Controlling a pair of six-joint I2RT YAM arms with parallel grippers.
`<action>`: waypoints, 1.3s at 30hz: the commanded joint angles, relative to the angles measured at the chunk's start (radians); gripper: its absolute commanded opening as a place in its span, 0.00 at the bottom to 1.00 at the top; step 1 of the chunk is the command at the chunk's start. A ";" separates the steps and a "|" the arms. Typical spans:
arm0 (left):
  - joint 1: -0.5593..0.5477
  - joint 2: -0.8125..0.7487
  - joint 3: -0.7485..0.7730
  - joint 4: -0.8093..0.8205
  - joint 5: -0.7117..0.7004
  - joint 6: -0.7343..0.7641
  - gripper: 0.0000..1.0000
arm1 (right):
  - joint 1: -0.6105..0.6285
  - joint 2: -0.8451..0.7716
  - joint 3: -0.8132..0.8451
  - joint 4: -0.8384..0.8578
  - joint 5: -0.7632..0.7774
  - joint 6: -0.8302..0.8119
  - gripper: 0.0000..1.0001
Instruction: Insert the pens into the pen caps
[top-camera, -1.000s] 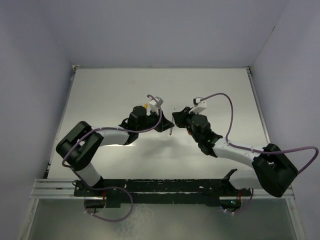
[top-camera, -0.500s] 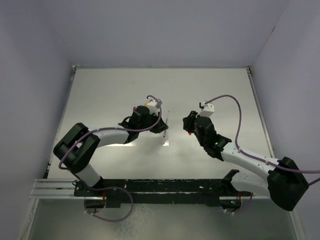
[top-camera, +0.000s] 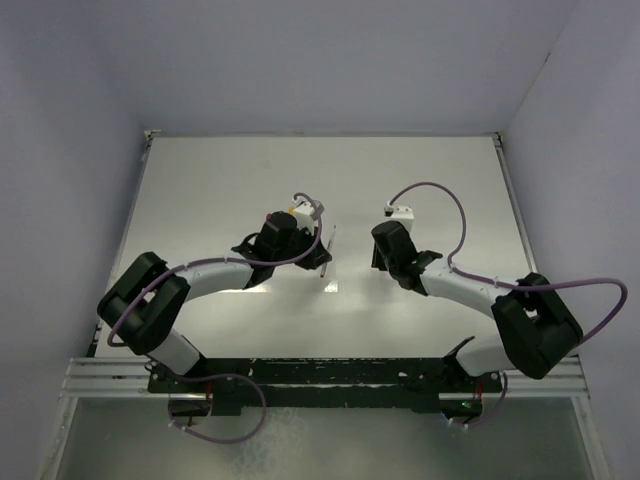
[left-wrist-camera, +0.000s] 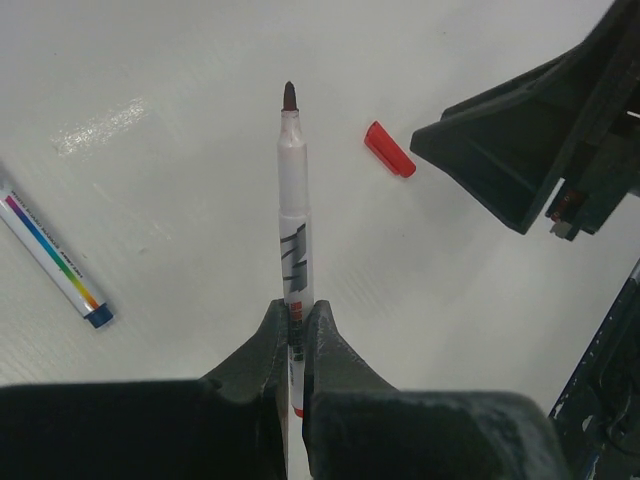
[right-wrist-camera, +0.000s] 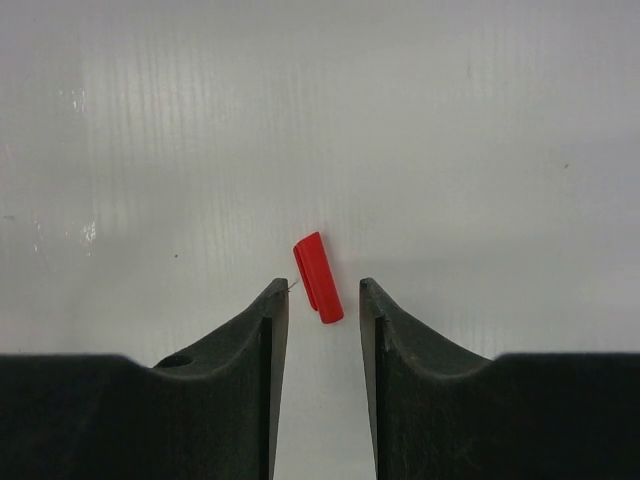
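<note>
The red cap (right-wrist-camera: 318, 278) lies loose near the middle of the table (right-wrist-camera: 480, 120), just beyond the fingers of the right hand (right-wrist-camera: 321, 287), which have just parted. The left hand (left-wrist-camera: 296, 312) stays clamped on the uncapped pen (left-wrist-camera: 294, 200), so the capping is probably still to do.

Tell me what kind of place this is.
Probably a robotics lab test cell, not a home or office: a plain white tabletop boxed in by blank pale lilac-grey wall panels, and two white-and-black robot arms, left and right, mounted on a black metal rail at its near edge.
</note>
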 joint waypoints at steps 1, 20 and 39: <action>-0.003 -0.083 -0.021 0.015 0.008 0.054 0.00 | -0.045 0.030 0.073 -0.017 -0.020 -0.045 0.36; -0.004 -0.141 -0.063 -0.012 -0.031 0.056 0.00 | -0.077 0.163 0.125 0.005 -0.119 -0.112 0.38; -0.004 -0.140 -0.063 -0.011 -0.037 0.040 0.00 | -0.079 0.197 0.102 -0.087 -0.195 -0.052 0.12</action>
